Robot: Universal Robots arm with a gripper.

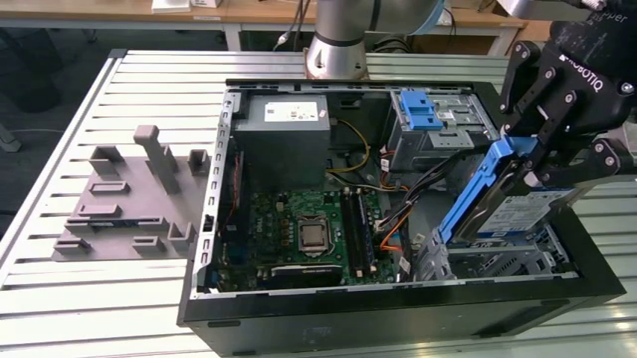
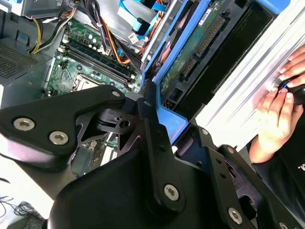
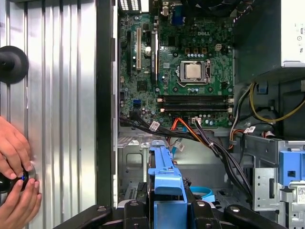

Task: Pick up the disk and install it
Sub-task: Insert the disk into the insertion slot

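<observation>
The disk (image 1: 512, 212), a silver-grey drive with a white-and-blue label in a blue carrier (image 1: 476, 190), hangs tilted on edge over the drive bay (image 1: 497, 261) at the front corner of the open computer case, on the exterior view's right. My gripper (image 1: 535, 165) is shut on its upper end, black fingers on either side of the carrier. In the second wrist view the gripper (image 2: 157, 125) clamps the blue carrier (image 2: 167, 120), and the disk's green circuit side (image 2: 200, 47) faces the camera. In the first wrist view the carrier (image 3: 166, 183) runs out from between the fingers (image 3: 131, 210) toward the case floor.
Inside the case are a green motherboard (image 1: 309, 231), a grey power supply box (image 1: 283, 123), a blue ribbed latch piece (image 1: 418, 108) and loose cables (image 1: 393, 216). A grey fixture (image 1: 130, 201) lies on the slatted table. A person's hands (image 3: 16, 167) rest beside the case.
</observation>
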